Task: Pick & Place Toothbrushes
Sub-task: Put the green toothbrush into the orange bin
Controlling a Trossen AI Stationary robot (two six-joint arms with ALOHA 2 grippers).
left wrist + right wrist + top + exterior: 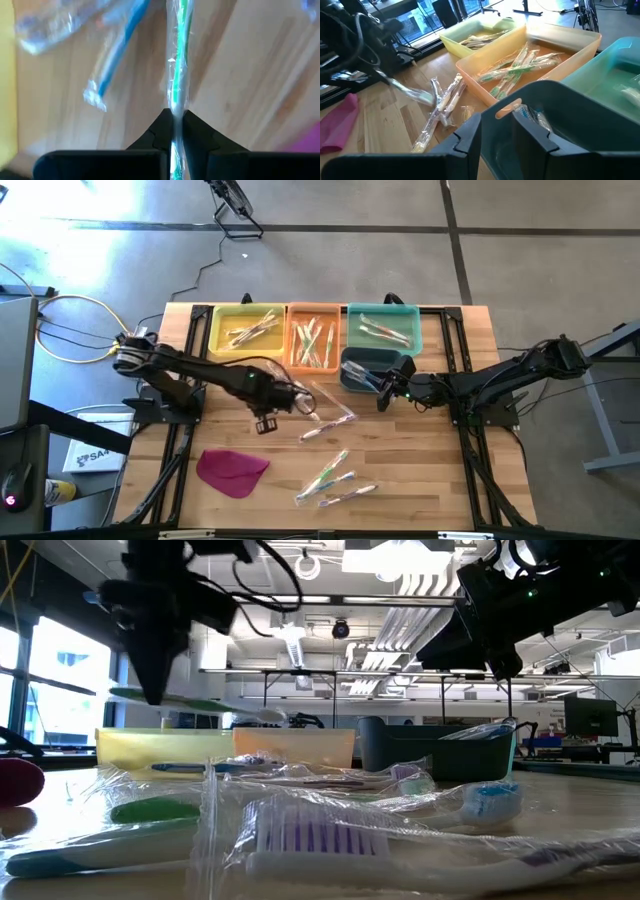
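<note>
Overhead, ceiling ducts (400, 600); wooden table (420, 480) (toothbrushes (335, 480) scattered).

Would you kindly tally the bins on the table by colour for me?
Yellow bin: 1
Orange bin: 1
Light teal bin: 1
Dark blue-grey bin: 1
Total: 4

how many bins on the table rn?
4. The yellow bin, orange bin and teal bin sit in a row along the back edge; the dark bin is just in front of the teal one.
</note>
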